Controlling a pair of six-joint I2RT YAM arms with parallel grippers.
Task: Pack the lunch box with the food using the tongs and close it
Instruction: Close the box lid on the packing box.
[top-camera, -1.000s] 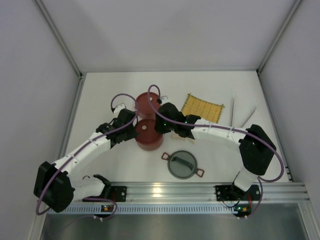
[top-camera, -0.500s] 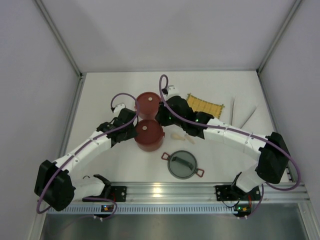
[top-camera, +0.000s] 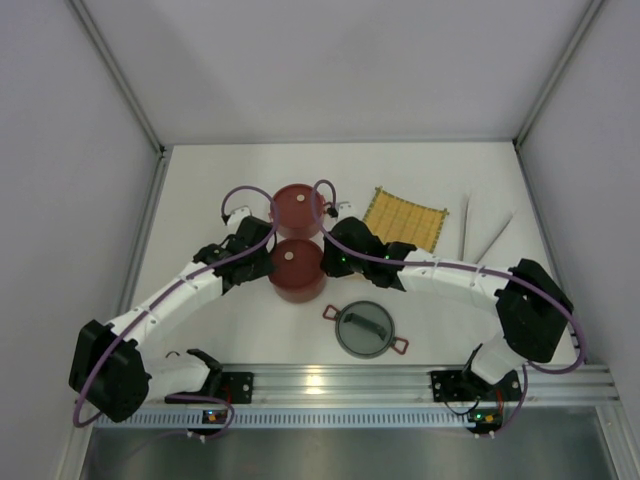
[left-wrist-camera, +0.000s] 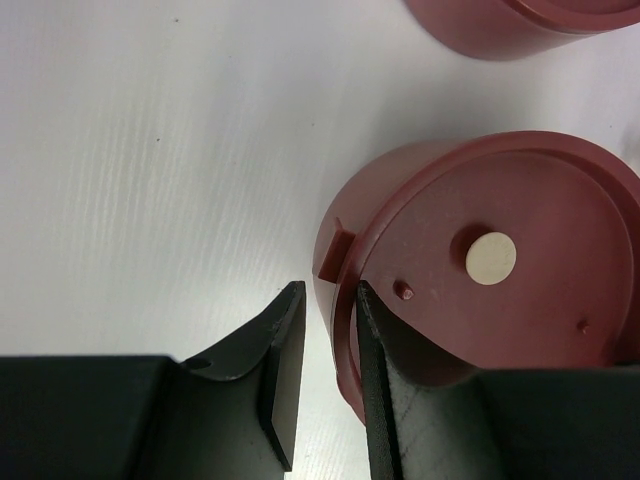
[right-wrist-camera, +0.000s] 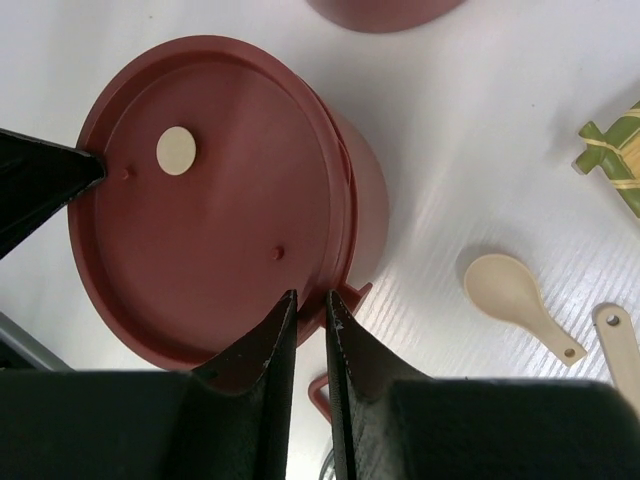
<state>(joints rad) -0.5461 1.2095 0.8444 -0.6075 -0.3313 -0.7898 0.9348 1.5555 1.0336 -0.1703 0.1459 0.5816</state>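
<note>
Flanking the near bowl (top-camera: 297, 268) from both sides, the two claws address the same lidded red tier. The left claw (left-wrist-camera: 330, 290) is at its left rim and the right claw (right-wrist-camera: 310, 295) at its right rim, so the bowl sits squarely between them and neither arm is nearer. Being round, it has no long axis (only its small side tabs mark a direction). The far bowl (top-camera: 297, 208), also lidded, stands just behind it, and the grey lid (top-camera: 365, 330) lies towards the arm bases. The tongs (top-camera: 465, 225) lie well off to the right, beyond the mat (top-camera: 404, 215).

The left claw's jaws are narrowly parted astride the rim, with a sliver of table (left-wrist-camera: 150, 150) showing beside the outer finger, so it is probably not clamping. The right claw's jaws are almost together over the rim; whether they pinch it I cannot tell.

Half a second ago the right claw was already at the near bowl's right rim, clear of the mat. It has since shifted only slightly, while the left arm has barely moved.
</note>
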